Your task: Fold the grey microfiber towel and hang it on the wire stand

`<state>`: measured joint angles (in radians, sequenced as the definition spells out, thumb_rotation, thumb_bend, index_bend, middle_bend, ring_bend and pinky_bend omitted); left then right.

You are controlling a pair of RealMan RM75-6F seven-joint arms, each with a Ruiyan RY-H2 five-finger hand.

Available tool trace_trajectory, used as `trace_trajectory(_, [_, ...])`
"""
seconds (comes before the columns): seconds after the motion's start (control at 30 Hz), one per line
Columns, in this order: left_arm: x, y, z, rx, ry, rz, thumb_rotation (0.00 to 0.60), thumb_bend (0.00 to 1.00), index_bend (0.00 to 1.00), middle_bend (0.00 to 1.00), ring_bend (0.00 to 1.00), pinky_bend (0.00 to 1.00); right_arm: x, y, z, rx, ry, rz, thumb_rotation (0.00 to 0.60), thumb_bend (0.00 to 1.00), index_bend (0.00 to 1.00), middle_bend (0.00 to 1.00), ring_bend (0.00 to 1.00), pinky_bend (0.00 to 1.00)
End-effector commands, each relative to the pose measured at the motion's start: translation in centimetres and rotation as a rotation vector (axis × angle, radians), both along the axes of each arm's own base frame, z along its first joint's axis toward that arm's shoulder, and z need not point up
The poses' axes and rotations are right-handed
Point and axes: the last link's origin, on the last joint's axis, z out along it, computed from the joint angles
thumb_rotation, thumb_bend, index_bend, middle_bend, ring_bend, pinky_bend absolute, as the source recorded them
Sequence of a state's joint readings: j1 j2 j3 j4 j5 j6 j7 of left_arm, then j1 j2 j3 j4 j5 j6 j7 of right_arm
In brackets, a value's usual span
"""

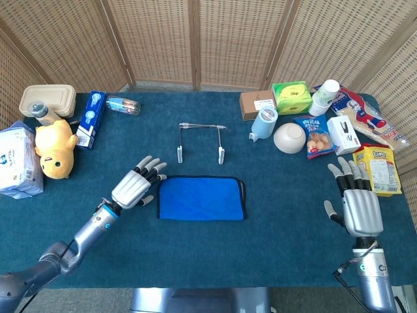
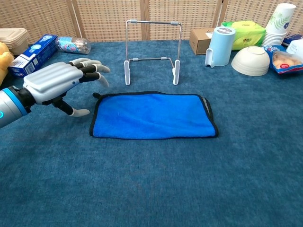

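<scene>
Hovering my left hand, fingers spread and empty, just beside the towel; my right hand is spread too, well apart.

Right hand outside chest view, paper cups whole near the chest view's right edge

- The left hand is hovering palm down, its fingers spreading apart and holding nothing, the thumb hanging below them.
- The left arm is reaching forward and inward.
- The right hand is holding its fingers apart, pointing forward, empty.
</scene>
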<state>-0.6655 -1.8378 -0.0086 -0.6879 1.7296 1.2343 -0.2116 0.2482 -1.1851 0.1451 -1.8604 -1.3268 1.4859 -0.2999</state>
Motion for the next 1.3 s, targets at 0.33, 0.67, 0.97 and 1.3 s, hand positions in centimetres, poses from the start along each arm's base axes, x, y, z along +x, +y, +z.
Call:
trace_trajectory(0.33, [0.7, 0.3, -1.3, -0.025, 0.029, -0.024, 0.600, 0.34, 0.26, 0.10, 0.00, 0.00, -0.3, 0.2, 0.4, -0.007, -0.012, -0.010, 0.600, 0.30, 0.12, 0.06, 0.00, 0.00])
trace_trajectory(0.67, [1.3, 0.6, -2.1, -0.027, 0.034, -0.033, 0.600, 0.34, 0.26, 0.10, 0.00, 0.00, -0.7, 0.6, 0.7, -0.017, -0.017, -0.024, 0.600, 0.30, 0.12, 0.06, 0.00, 0.00])
trace_trajectory(0.97, [2.2, 0.8, -2.5, -0.027, -0.005, -0.028, 0.600, 0.34, 0.26, 0.11, 0.00, 0.00, -0.9, 0.8, 0.8, -0.019, -0.017, -0.032, 0.600, 0.29, 0.11, 0.06, 0.00, 0.00])
trace_trajectory(1.3, [2.5, 0.8, -2.8, -0.039, -0.034, -0.013, 0.600, 0.34, 0.28, 0.12, 0.00, 0.00, -0.9, 0.9, 0.9, -0.024, -0.018, -0.035, 0.600, 0.29, 0.11, 0.06, 0.00, 0.00])
